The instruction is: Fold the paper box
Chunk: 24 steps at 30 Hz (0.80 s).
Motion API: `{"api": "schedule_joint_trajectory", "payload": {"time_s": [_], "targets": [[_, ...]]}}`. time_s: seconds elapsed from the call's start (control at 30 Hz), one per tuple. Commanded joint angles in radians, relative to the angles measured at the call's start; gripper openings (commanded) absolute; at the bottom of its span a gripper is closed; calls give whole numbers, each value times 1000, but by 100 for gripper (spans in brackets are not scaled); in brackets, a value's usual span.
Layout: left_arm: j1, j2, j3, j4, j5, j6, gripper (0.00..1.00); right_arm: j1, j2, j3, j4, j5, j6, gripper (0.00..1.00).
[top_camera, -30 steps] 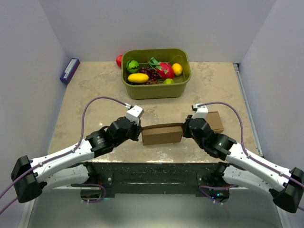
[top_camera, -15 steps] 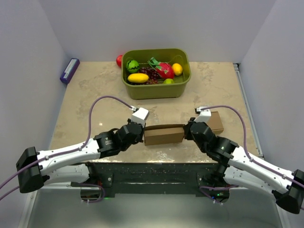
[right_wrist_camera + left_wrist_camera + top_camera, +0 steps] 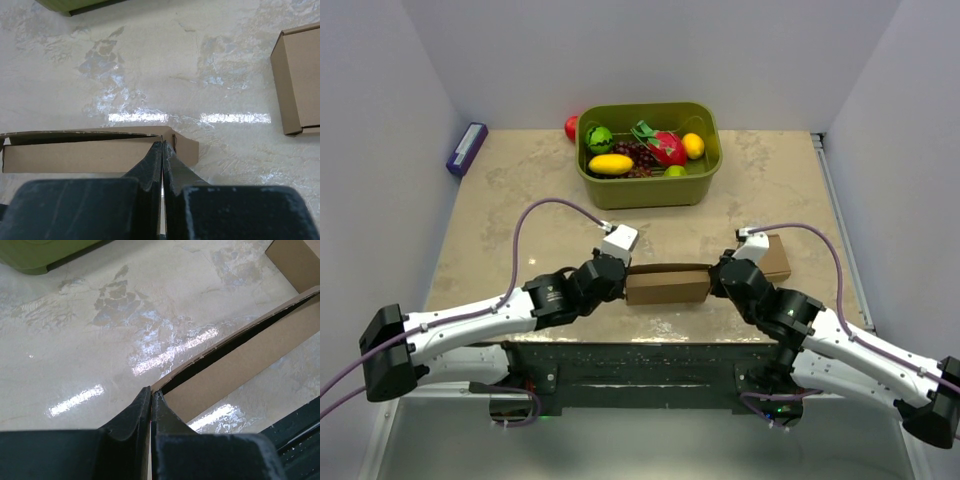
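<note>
The paper box (image 3: 666, 286) is a long brown cardboard piece, partly folded, lying between my two arms near the front of the table. My left gripper (image 3: 623, 282) is shut on its left end; in the left wrist view the fingertips (image 3: 151, 391) pinch the corner where the top flap (image 3: 240, 327) gapes above the side wall. My right gripper (image 3: 712, 280) is shut on the right end, its tips (image 3: 163, 144) closed on the wall edge of the paper box (image 3: 75, 155), with a short flap (image 3: 187, 147) sticking out past them.
A small closed cardboard cube (image 3: 775, 255) sits just right of my right gripper. A green bin (image 3: 648, 195) of toy fruit stands behind, a red ball (image 3: 571, 127) beside it. A purple box (image 3: 466, 148) lies by the left wall. The table's front edge is right below the box.
The paper box has shifted slightly right and toward the front edge. My left arm reached further right after it; my right gripper drew back a little. Both stayed shut.
</note>
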State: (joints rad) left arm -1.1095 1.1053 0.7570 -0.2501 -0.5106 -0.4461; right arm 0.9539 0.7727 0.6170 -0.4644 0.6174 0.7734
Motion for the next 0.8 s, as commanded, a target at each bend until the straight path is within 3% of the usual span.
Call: {"api": "schedule_joint_trajectory", "payload": {"time_s": [0.0, 0.57, 0.77], "targets": [[-27, 40, 67, 2, 84, -55, 0, 31, 31, 6, -108, -76, 41, 0], [-12, 113, 162, -20, 60, -77, 0, 129, 99, 24, -82, -30, 115, 0], [-12, 102, 101, 87, 179, 179, 0, 129, 47, 27, -141, 11, 133, 0]]}}
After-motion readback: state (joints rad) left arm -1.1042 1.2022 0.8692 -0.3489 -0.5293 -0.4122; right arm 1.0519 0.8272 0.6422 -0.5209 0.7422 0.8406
